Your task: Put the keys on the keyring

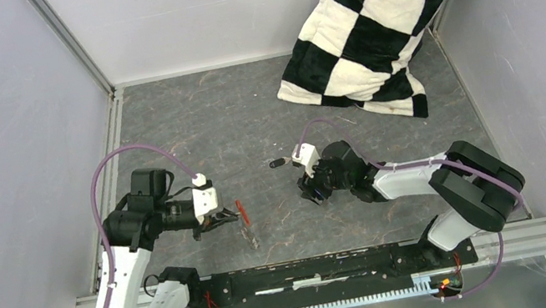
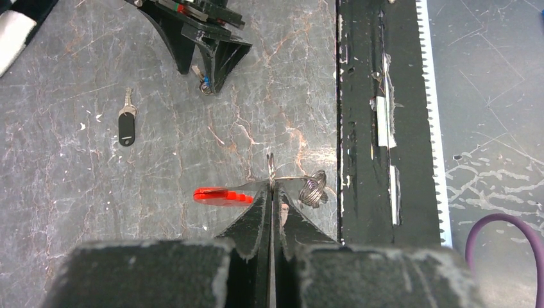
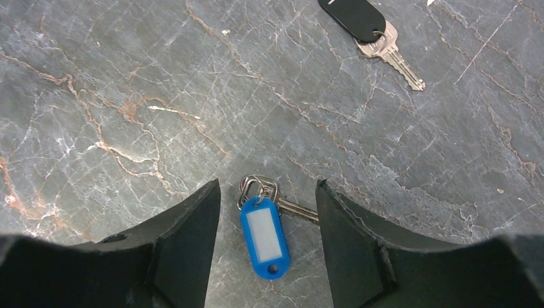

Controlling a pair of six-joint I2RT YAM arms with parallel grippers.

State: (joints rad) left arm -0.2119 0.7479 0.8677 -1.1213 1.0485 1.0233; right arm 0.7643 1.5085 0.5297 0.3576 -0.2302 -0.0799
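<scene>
My left gripper (image 2: 271,187) is shut on the thin metal loop of the keyring (image 2: 312,190). The keyring's red tag (image 2: 221,196) sticks out to the left of the jaws and a wire coil hangs to the right. From above, the left gripper (image 1: 223,216) sits beside the red tag (image 1: 241,209). My right gripper (image 3: 267,192) stands open, low over the blue-tagged key (image 3: 264,237), a finger on each side. The key's blade runs behind the right finger. The black-headed key (image 3: 359,16) lies loose on the table beyond it, black-headed key (image 1: 278,162) just left of the right gripper (image 1: 312,192).
A black-and-white checkered cushion (image 1: 373,18) leans in the back right corner. A black rail (image 1: 315,269) runs along the near table edge, close to the right of the keyring in the left wrist view. Grey walls enclose the marbled table (image 1: 246,116) on three sides.
</scene>
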